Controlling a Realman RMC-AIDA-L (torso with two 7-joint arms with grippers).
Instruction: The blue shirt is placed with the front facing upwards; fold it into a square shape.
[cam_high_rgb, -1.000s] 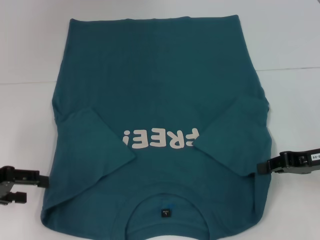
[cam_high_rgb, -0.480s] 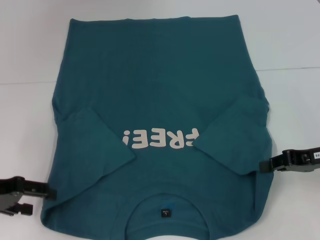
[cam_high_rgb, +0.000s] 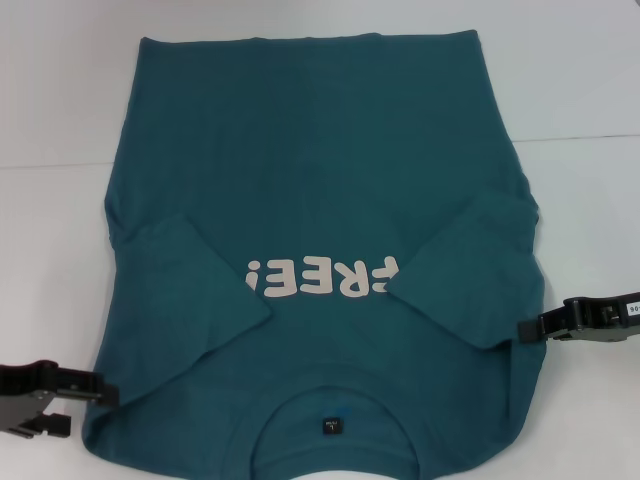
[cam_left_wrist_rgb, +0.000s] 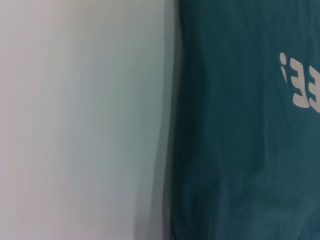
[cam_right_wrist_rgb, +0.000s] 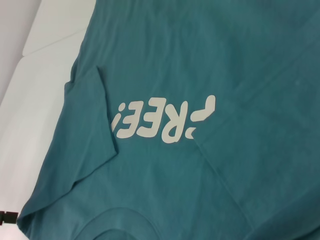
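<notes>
- The tabletop (cam_high_rgb: 60, 120) was white and carried the whole garment; a seam line ran across its surface, showing on either side of the shirt in the head view.
- The blue shirt (cam_high_rgb: 320, 160) lay flat and spread on the tabletop, front up, with the collar toward the robot and the hem at the far side. Both short sleeves were folded inward over the chest, the left-side sleeve (cam_high_rgb: 195, 285) and the right-side sleeve (cam_high_rgb: 470, 275) each lying as an angled flap.
- The white "FREE!" lettering (cam_high_rgb: 322, 277) sat between the two folded sleeves, reading upside down from the head view; the right-side sleeve covered part of the first letter. The same lettering appeared in the right wrist view (cam_right_wrist_rgb: 162, 120) and partly in the left wrist view (cam_left_wrist_rgb: 302, 85).
- The right end effector (cam_high_rgb: 525, 331) was low beside the shirt's right edge, its tip at the fabric just below the folded sleeve. It was closed.
- The left end effector (cam_high_rgb: 95, 395) was low at the shirt's left edge near the shoulder corner, its upper finger touching or just beside the fabric. Its two fingers stood apart, and no cloth was seen held between them.
- The small dark neck label (cam_high_rgb: 330, 425) sat inside the collar.
</notes>
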